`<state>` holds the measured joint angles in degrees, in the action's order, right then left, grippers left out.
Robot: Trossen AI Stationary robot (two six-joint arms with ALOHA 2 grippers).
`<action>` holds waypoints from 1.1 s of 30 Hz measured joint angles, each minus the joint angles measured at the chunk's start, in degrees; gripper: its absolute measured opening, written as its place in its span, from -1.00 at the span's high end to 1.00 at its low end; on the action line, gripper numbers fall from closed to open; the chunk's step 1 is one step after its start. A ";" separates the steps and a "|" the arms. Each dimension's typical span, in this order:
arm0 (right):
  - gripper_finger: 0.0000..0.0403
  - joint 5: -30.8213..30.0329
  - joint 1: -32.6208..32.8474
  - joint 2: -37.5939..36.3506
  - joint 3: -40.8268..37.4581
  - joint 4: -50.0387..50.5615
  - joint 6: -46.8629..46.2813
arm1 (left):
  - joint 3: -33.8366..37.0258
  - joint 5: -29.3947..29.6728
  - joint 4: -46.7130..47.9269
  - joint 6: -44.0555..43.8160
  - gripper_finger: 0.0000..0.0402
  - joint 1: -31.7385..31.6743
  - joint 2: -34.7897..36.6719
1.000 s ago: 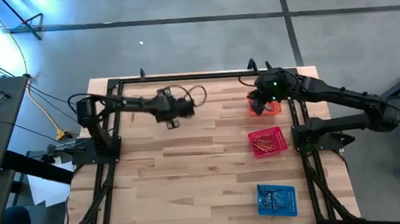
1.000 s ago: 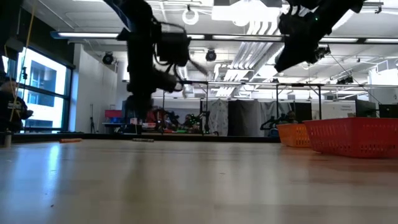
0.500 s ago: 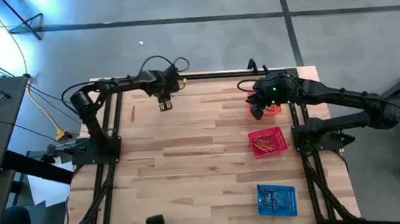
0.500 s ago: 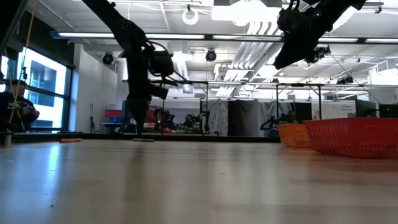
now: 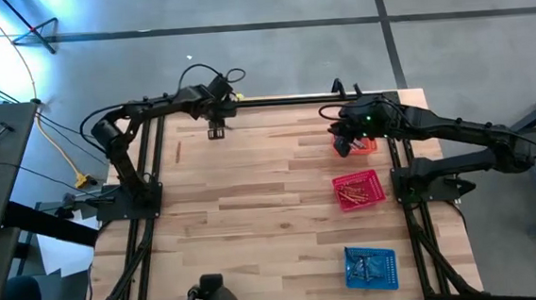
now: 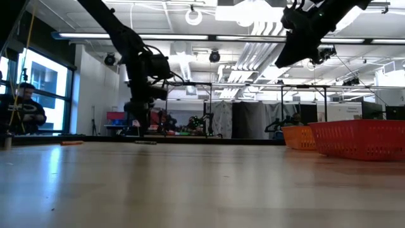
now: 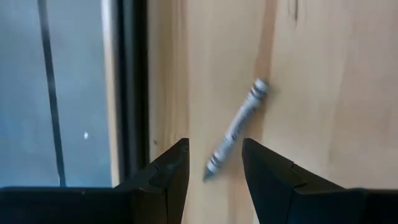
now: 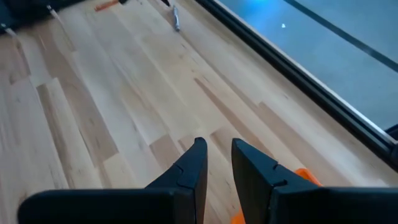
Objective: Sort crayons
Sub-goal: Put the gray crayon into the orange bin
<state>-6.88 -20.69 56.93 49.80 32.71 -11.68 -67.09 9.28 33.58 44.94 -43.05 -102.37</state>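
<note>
Grey crayon lies slantwise on the wooden desk by its far edge, its tip just ahead of the left gripper, jaws open, nothing held. The right gripper hovers near the orange basket, jaws seemingly slightly parted and empty.

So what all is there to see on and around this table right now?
Table: one, light wood, black frame.
Orange basket: one, far right corner, partly under the right arm.
Red basket: one, right side, thin crayons inside.
Blue basket: one, near right corner.
Grey crayon: one, lying at the far edge.
Orange crayon: one, far left.
Person: one, seated in the room behind.
Left gripper: open, poised over the grey crayon.
Right gripper: slightly parted, empty, above the orange basket.
</note>
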 joint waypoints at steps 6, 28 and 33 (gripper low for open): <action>0.66 0.00 0.00 0.00 0.00 -2.40 0.13 | -0.02 -1.11 -5.03 -0.46 0.32 -0.88 -2.56; 0.66 -0.02 -0.02 0.02 0.00 -4.14 -0.15 | -0.34 0.33 -5.20 3.66 0.33 -1.90 -8.96; 0.66 -0.04 -0.01 0.02 -0.02 -4.14 0.09 | -3.96 4.74 -7.75 3.32 0.33 -1.91 -9.55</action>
<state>-6.92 -20.70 56.95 49.78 28.58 -11.60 -71.05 14.02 25.83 48.27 -44.95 -111.91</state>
